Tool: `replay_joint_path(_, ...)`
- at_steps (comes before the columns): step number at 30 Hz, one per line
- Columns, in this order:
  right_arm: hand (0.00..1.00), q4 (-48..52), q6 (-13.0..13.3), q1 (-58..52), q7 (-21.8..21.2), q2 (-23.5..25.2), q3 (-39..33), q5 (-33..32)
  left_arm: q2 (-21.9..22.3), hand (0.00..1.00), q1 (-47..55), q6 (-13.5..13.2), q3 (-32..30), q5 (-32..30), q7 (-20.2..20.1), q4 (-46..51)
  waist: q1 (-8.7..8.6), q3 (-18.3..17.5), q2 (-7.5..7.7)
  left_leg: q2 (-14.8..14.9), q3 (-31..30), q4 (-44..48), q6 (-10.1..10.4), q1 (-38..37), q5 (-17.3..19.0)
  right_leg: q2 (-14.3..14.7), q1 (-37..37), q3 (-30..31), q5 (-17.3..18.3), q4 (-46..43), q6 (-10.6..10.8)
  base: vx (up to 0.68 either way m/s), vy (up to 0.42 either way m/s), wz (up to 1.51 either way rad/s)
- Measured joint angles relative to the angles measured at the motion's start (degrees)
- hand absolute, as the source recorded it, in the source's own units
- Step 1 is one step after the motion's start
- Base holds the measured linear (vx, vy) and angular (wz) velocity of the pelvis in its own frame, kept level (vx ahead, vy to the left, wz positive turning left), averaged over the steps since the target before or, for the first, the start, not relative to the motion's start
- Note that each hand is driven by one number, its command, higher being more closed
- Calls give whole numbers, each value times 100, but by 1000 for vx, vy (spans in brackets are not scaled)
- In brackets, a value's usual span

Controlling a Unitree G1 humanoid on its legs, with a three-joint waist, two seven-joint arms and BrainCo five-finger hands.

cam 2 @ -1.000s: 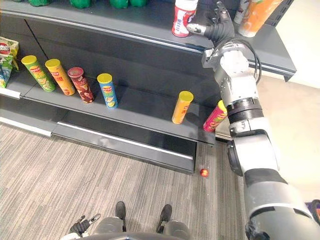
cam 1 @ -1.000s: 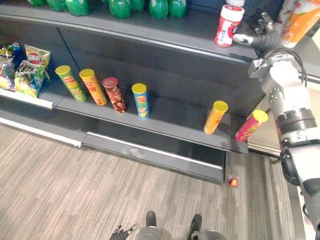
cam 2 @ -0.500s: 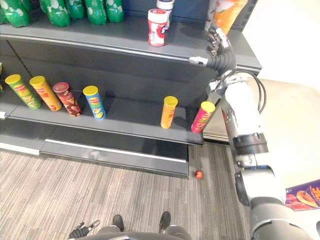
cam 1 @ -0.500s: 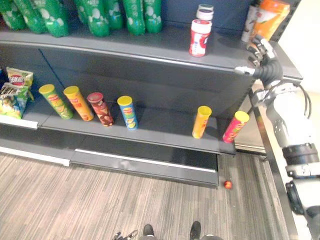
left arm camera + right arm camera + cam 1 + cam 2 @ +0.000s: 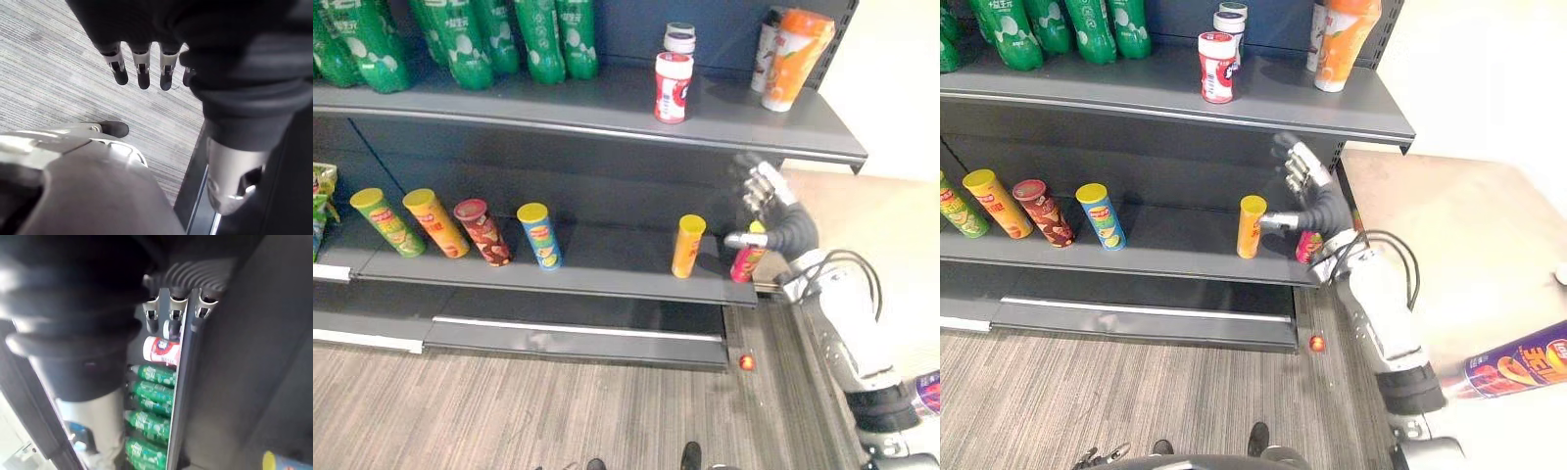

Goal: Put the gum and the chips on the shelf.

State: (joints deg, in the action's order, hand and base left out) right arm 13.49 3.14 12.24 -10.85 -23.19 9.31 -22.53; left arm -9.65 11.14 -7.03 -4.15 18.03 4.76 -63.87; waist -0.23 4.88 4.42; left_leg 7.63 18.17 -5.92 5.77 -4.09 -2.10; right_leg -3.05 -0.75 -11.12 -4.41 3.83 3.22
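Gum bottle (image 5: 674, 88): upright on top shelf (image 5: 509, 100). Pink chips can (image 5: 1309, 247): lower shelf, right end. Right hand (image 5: 773, 211): fingers spread, empty, just beside can. Left hand (image 5: 142, 68): relaxed, empty.

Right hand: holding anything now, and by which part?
Nothing. The right hand is open, fingers spread, by the right end of the lower shelf; the gum jar stands free on the upper shelf. The left hand is open and empty too.
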Motion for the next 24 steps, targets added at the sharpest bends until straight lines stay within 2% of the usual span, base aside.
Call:
replay_joint_path(2,0,-100,62,-275,-92,45,280,1,-3,0,7,0,28,67,12,-1,8,-22,-9,-7,4,1,14,-8,21,0,13,-3,7,2,-3,0,0,0)
replay_joint_path(3,0,-443,63,-713,-223,192,722,6,4,0,26,0,78,202,54,-2,10,-60,-26,-15,6,0,17,-2,37,-8,19,-4,16,1,-12,0,0,0)
replay_joint_path(5,0,-822,46,-983,-290,289,987,5,1,0,23,0,142,212,75,-2,17,-70,-44,-23,5,1,13,0,45,-17,25,-6,18,3,-12,0,0,0)
replay_joint_path(7,0,-1766,5,-1324,-348,482,1304,17,1,0,20,-2,219,212,112,-1,19,-82,-78,-41,3,0,1,-2,60,-39,43,-17,23,3,-17,25,11,4)
replay_joint_path(10,0,-3116,22,-1604,-262,776,1372,133,45,0,22,-3,335,219,108,0,16,-92,-152,-78,-7,0,-44,3,90,-82,49,-55,31,1,-12,28,16,4)
replay_joint_path(13,0,-4119,219,-1693,-129,988,1329,348,58,0,25,3,394,222,109,2,0,-106,-215,-103,-24,0,-48,-7,107,-112,77,-88,52,-3,15,26,8,5)
replay_joint_path(15,0,-4656,271,-1771,5,1198,1195,438,62,0,26,8,391,222,108,4,-13,-115,-226,-106,-40,1,-40,-16,111,-115,105,-110,70,-6,19,42,5,10)
replay_joint_path(19,0,-6082,284,-1836,290,1582,440,594,98,0,26,30,390,221,106,9,-27,-111,-276,-139,-133,1,-41,-37,126,-151,158,-176,83,-9,33,44,3,8)
replay_joint_path(24,0,-7240,520,-1860,775,1525,-501,856,123,0,36,94,386,438,88,9,-91,-94,-347,-221,-157,1,-73,-200,177,-243,337,-246,137,-33,108,32,31,7)
